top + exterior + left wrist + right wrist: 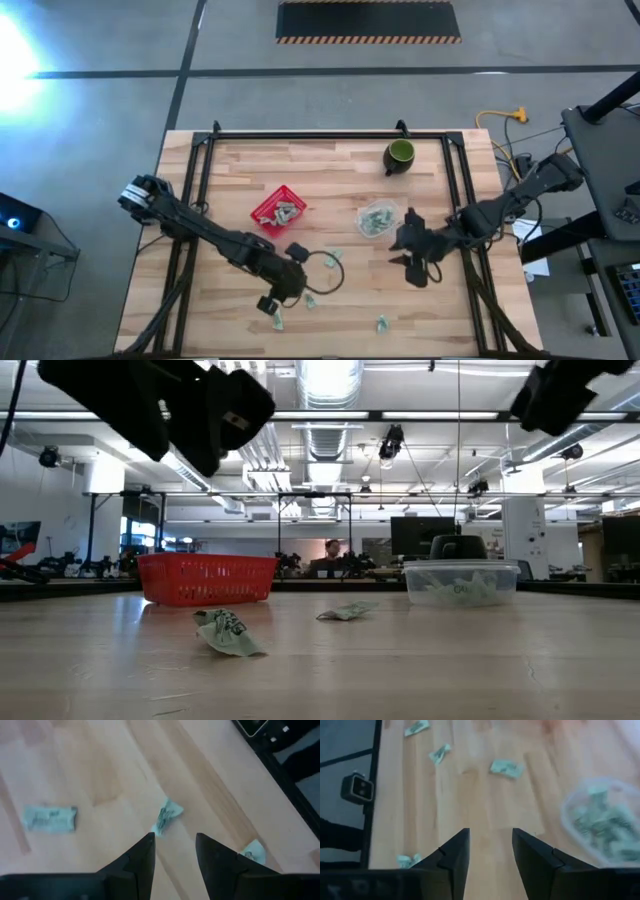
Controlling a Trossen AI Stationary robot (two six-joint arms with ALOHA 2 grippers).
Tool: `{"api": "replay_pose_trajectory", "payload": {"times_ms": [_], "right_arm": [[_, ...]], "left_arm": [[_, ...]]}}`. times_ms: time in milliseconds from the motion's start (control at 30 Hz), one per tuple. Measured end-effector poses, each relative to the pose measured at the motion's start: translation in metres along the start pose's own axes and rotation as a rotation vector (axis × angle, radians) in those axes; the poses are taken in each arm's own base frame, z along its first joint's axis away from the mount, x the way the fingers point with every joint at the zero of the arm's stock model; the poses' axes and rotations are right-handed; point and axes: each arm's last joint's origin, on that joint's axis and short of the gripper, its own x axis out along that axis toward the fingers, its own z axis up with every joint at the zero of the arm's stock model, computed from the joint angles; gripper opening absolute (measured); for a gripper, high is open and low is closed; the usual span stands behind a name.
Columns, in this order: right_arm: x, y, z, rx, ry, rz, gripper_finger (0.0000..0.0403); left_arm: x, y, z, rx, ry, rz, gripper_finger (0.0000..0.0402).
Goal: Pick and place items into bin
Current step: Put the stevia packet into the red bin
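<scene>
Ideally, the left end effector [174, 851], open and empty, should be centred over the crinkly wrapped piece [166, 815] before closing.

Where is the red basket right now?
From above, the red basket sits mid-table, left of the clear tub, with the left gripper nearer the front edge.
</scene>
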Motion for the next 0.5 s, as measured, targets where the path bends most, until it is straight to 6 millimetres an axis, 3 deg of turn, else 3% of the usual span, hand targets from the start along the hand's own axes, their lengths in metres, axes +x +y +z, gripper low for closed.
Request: {"api": "replay_pose_trajectory", "payload": {"times_ms": [233, 500], "right_arm": [[0.021, 0.005, -0.031, 0.073, 0.010, 0.057, 0.0132], [0.024, 0.009, -0.046, 0.104, 0.040, 0.072, 0.0134]], "left_arm": [[0.034, 0.003, 0.002, 0.033, -0.014, 0.011, 0.0125], [0.066, 0.004, -0.009, 0.053, 0.070, 0.003, 0.0125]]}}
